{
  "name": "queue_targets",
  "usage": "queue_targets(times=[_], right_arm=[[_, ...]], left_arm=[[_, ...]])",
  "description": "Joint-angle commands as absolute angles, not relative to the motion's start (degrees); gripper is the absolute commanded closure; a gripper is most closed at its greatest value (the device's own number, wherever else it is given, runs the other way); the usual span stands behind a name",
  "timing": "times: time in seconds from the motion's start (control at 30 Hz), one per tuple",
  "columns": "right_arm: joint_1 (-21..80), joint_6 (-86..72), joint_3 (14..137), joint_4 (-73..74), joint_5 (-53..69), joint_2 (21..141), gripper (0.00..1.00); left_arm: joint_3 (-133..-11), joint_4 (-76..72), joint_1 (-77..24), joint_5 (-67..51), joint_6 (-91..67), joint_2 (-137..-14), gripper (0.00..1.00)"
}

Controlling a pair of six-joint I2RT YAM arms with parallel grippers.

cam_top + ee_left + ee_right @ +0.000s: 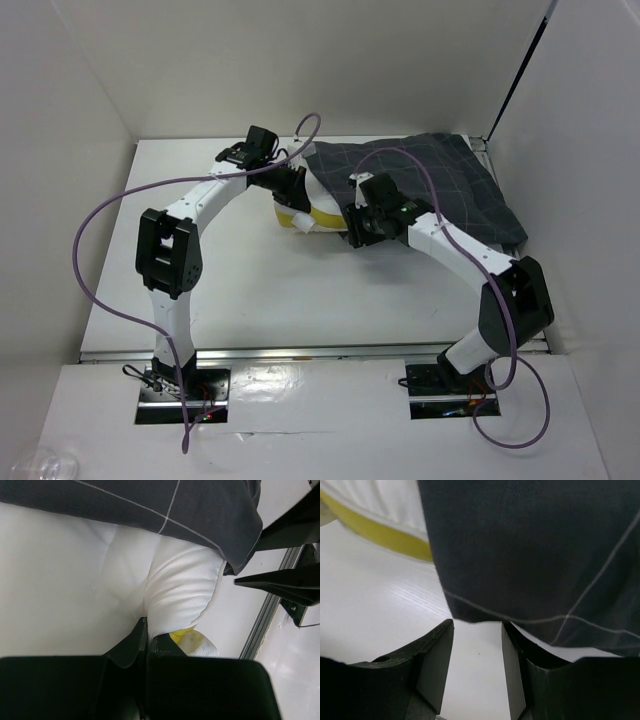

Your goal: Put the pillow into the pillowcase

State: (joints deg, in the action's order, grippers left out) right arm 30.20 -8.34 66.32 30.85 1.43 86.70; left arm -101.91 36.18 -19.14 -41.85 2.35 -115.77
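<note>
So, left arm: rooted at 7 o'clock on the near edge of the table, elbow raised, forearm stretched toward 1 to 2 o'clock.
left gripper: clamped tight on a puffed fold of the pillow, fingertips all but meeting, white cover bulging out of the pinch toward 1 o'clock in the left wrist view.
pillow: lying just past the table's centre toward 12 o'clock, only its 9 o'clock end bare; smooth white quilted top filling most of the left wrist view.
yellow band: running along the pillow's near edge, held up off the table, disappearing under dark cloth on its 3 o'clock side.
pillowcase: charcoal with a thin pale check, spread toward 1 and 2 o'clock up to the far right corner of the table, its 9 o'clock edge draped over the pillow; whether the pillow's hidden part sits inside or merely beneath, cannot tell.
right gripper: near the centre, at the pillowcase's near hem just beside the yellow band; jaws parted with bare table showing through the gap, hem hanging right at the fingertips, nothing visibly pinched between them.
right arm: rooted at 5 o'clock, elbow out toward 4 o'clock, forearm angled in toward 10 o'clock across the near border of the pillowcase.
</note>
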Motion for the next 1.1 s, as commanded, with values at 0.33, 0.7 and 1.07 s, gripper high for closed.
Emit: queue_targets(times=[0.33, 0.7, 1.07], right_arm=[[29.71, -10.02, 73.48, 25.66, 6.06, 95.09, 0.71], [35.5, -10.55, 84.45, 27.33, 14.49, 96.94, 1.0], [43.94, -9.14, 89.99, 28.04, 30.04, 96.94, 1.0]], left_arm=[[-103.18, 34.54, -18.63, -45.79, -1.76, -111.8, 1.0], [-101.34, 30.15, -19.15, -46.85, -6.5, -111.79, 1.0], [-103.71, 25.32, -19.16, -47.99, -14.67, -116.19, 1.0]])
